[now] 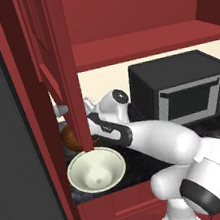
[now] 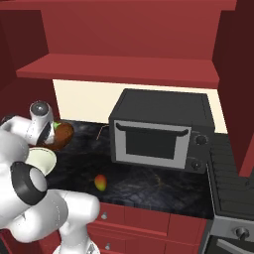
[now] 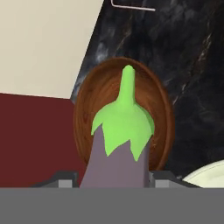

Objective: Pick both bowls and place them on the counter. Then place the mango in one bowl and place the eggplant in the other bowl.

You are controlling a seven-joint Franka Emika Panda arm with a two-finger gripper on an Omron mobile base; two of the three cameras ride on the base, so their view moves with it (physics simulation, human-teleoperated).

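My gripper (image 3: 114,180) is shut on the eggplant (image 3: 120,144), a pale lavender-grey body with a green cap and stem that point away from the hand. It hangs right over the dark brown wooden bowl (image 3: 122,116) on the black marble counter (image 2: 149,183). In the right base view the green cap (image 2: 58,126) shows just above that brown bowl (image 2: 63,137). The cream-white bowl (image 1: 95,169) stands beside it, nearer the counter's front edge. The red-orange mango (image 2: 100,182) lies loose on the counter, to the right of both bowls.
A black microwave (image 2: 158,131) stands on the counter right of the bowls, and a stove (image 2: 230,173) lies at the far right. A red shelf (image 2: 119,67) runs overhead. A red cabinet post (image 1: 70,88) hides part of the hand in the left base view.
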